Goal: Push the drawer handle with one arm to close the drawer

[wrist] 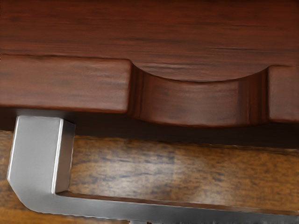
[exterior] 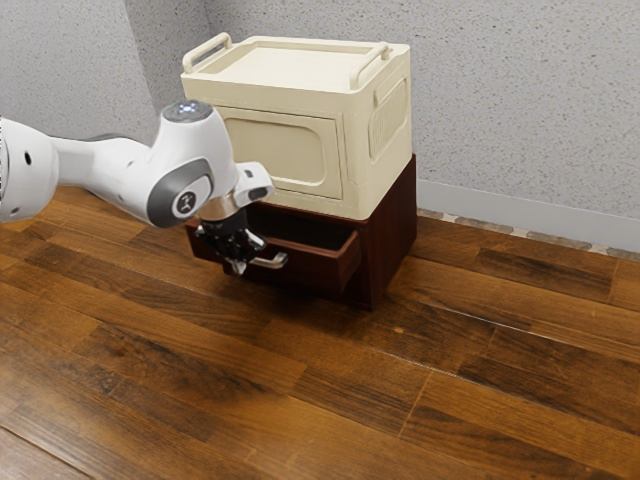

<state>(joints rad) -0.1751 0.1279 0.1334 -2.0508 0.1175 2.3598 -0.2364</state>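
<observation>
The black Franka gripper [exterior: 240, 262] hangs, tilted, at the front of the open drawer; whether it is open or closed I cannot tell, nor whether it touches metal. From it, the silver bar handle [exterior: 272, 261] reaches out toward three o'clock in the exterior view, fixed to the dark-red wooden drawer front [exterior: 318, 271]. The handle looks rigid and smooth, so a touch on the bar could slide; the drawer should run with modest resistance and needs no grasp. I'd press near the middle of the bar, square to the front, toward about one o'clock, into the reddish-brown cabinet [exterior: 394, 245]. An off-centre push might make it bind. Above, toward twelve o'clock, sits the cream storage box [exterior: 270, 150]. The wrist view adds the handle's squared post, its bevelled corner and the scooped notch [wrist: 198, 103] in the front's upper edge; the exterior view adds the drawer's opening and the cabinet around it.
</observation>
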